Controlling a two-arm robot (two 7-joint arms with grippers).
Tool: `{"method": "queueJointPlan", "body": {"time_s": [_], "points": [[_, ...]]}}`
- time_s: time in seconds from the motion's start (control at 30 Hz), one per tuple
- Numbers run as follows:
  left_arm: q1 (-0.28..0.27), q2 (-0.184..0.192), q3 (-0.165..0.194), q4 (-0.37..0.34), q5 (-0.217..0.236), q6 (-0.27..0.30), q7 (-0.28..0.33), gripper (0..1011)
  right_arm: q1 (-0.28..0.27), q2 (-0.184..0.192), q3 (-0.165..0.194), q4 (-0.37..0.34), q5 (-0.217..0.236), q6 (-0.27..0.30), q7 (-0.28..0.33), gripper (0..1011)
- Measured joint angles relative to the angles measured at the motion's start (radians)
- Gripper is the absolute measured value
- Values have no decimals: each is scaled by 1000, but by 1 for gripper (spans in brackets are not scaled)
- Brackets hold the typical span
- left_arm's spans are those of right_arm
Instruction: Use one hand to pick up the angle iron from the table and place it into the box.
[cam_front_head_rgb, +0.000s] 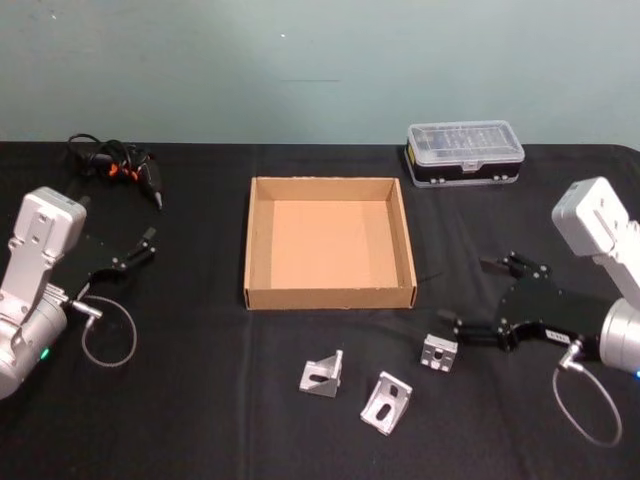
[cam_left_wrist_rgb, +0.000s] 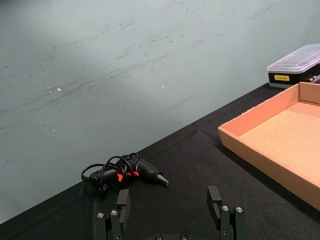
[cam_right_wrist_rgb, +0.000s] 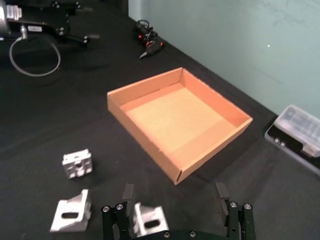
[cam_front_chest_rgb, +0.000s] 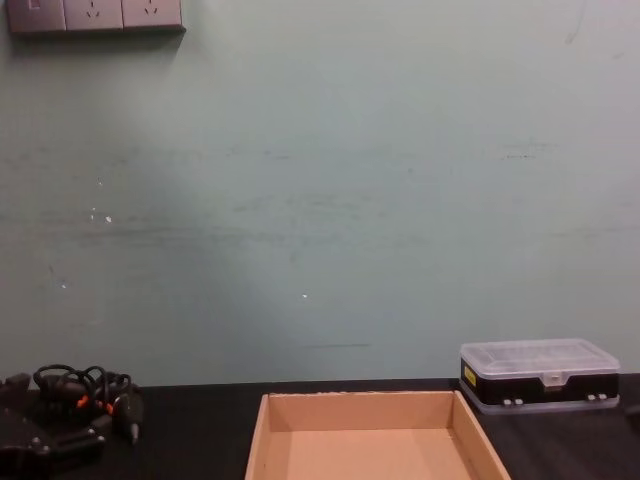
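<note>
Matt tan cardboard box (cam_front_head_rgb: 330, 296). Matt black, cloth-like table (cam_front_head_rgb: 200, 420). Dull silver metal angle irons (cam_front_head_rgb: 321, 374) (cam_front_head_rgb: 386, 403) (cam_front_head_rgb: 439, 352). Glossy clear plastic lid on organiser case (cam_front_head_rgb: 465, 152).

Lab bench: black table (cam_front_head_rgb: 200, 420), bare wall (cam_front_chest_rgb: 320, 200), sockets (cam_front_chest_rgb: 95, 14).

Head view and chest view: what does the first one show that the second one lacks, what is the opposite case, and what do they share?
The head view adds three angle irons lying on the table in front of the box, and the open right gripper beside the rightmost one. The chest view adds wall sockets at its upper left. Both share the box, the clear-lidded plastic case, the corded black tool and the left gripper.
</note>
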Motion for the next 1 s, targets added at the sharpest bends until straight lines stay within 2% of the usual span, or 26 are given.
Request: {"method": "queueJointPlan", "body": {"time_s": [0.1,0.37,0.7,1.0], "points": [[0,0,0,0,0,0,0,1011,-41,14,16,-32,-1,16,0,1003],[0,0,0,0,0,0,0,1011,-84,27,25,-68,-22,50,8,1003],[0,0,0,0,0,0,0,1011,-76,9,2,-43,-65,101,31,1003],[0,0,0,0,0,0,0,1011,-54,-34,-26,4,-100,115,54,1003]]}}
